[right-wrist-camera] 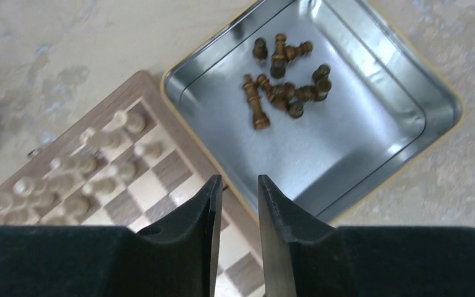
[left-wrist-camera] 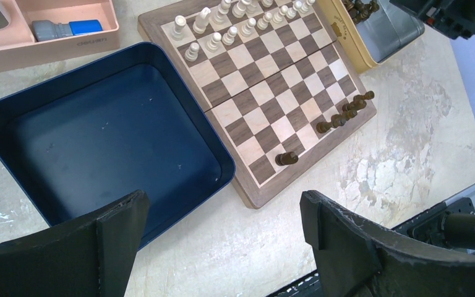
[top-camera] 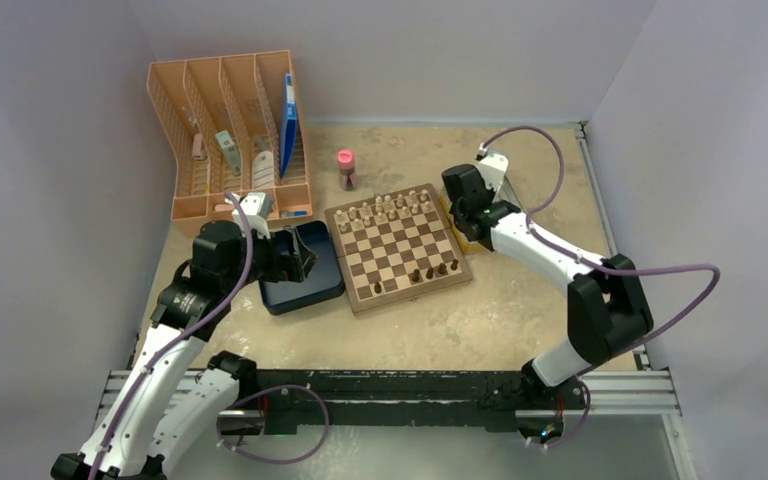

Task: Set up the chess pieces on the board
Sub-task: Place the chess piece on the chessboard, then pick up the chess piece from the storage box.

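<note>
The board (top-camera: 400, 245) lies mid-table, and shows in the left wrist view (left-wrist-camera: 266, 80). Pale cream figures line its far side. Several dark chess pieces (top-camera: 432, 270) stand at its near right corner (left-wrist-camera: 345, 111), and one (left-wrist-camera: 286, 158) stands apart further left. More dark pieces (right-wrist-camera: 281, 86) lie loose in a silver tin (right-wrist-camera: 371, 142) right of the board. My right gripper (right-wrist-camera: 240, 182) hovers over the tin's rim beside the board, its jaws a narrow gap apart with nothing between. My left gripper (left-wrist-camera: 222, 210) is wide open and empty, above the dark blue box (left-wrist-camera: 99, 136).
A pink desk organizer (top-camera: 230, 130) stands at the back left. A small pink-capped bottle (top-camera: 345, 168) stands behind the board. The blue box (top-camera: 300, 265) touches the board's left edge. The tin (top-camera: 460, 236) is mostly hidden under my right arm in the top view.
</note>
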